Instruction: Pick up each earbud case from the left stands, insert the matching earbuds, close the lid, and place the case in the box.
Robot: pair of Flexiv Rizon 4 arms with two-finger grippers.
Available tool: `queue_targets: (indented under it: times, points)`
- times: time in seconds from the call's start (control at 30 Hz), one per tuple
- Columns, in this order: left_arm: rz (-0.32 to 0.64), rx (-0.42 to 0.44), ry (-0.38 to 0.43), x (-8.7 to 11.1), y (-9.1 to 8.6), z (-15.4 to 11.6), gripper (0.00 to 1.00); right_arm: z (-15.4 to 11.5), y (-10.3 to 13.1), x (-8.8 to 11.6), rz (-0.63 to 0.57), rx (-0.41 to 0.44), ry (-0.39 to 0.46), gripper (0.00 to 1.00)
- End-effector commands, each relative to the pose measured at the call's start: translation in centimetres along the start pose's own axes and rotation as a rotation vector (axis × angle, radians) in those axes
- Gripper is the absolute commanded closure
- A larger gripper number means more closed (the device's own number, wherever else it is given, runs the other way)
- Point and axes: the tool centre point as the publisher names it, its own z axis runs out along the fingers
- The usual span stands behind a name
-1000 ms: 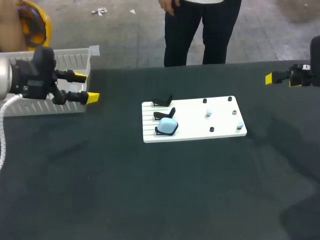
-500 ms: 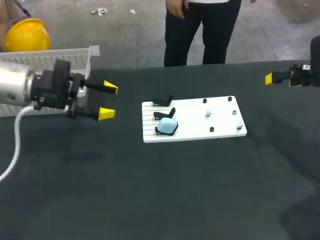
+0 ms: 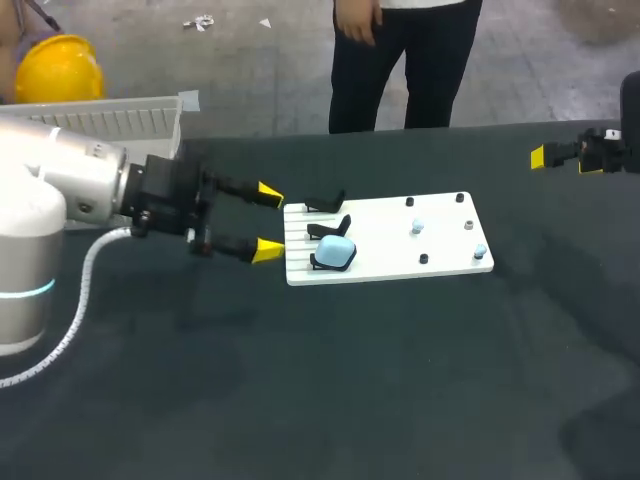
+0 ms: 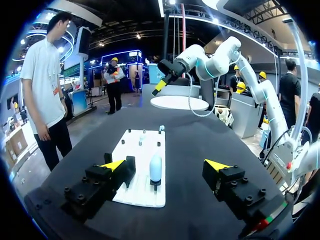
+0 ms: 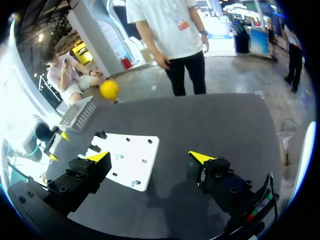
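Left gripper (image 3: 268,221), spread wide, faces a rounded pale-blue earbud case (image 3: 337,250) on a flat white board (image 3: 390,262) (earbuds (image 3: 417,228) mere specks); right gripper (image 5: 150,156) also wide open, but parked off to the right.

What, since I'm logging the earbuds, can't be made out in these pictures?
- Head view: earbuds too small to tell pairs apart.
- Head view: box inside hidden by its wall and the left arm.
- Left wrist view: blue case seen end-on; lid seam unclear.

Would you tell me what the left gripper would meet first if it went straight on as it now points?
Probably the light blue earbud case at the near end of the white board, straight ahead of the open left gripper; its height relative to the case is hard to judge.
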Motion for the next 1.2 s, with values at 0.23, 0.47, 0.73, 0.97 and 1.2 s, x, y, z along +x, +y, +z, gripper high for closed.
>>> queue_targets:
  times: [0.23, 0.47, 0.73, 0.97, 1.2]
  points:
    - [-0.021, -0.048, 0.057, 1.2, 0.0, 2.5, 0.00, 0.1, -0.1, 0.0, -0.001, -0.003, 0.000, 0.00]
    - [-0.021, -0.048, 0.057, 1.2, 0.0, 2.5, 0.00, 0.1, -0.1, 0.0, -0.001, -0.003, 0.000, 0.00]
    - [-0.021, -0.048, 0.057, 1.2, 0.0, 2.5, 0.00, 0.1, -0.1, 0.0, -0.001, -0.003, 0.000, 0.00]
    - [-0.013, -0.059, 0.059, 1.6, 0.3, 3.0, 0.00, 0.1, -0.1, 0.0, -0.001, -0.003, 0.000, 0.00]
    - [-0.025, -0.095, 0.072, 2.4, 0.7, 4.1, 0.00, 0.1, -0.1, 0.0, -0.001, -0.003, 0.000, 0.00]
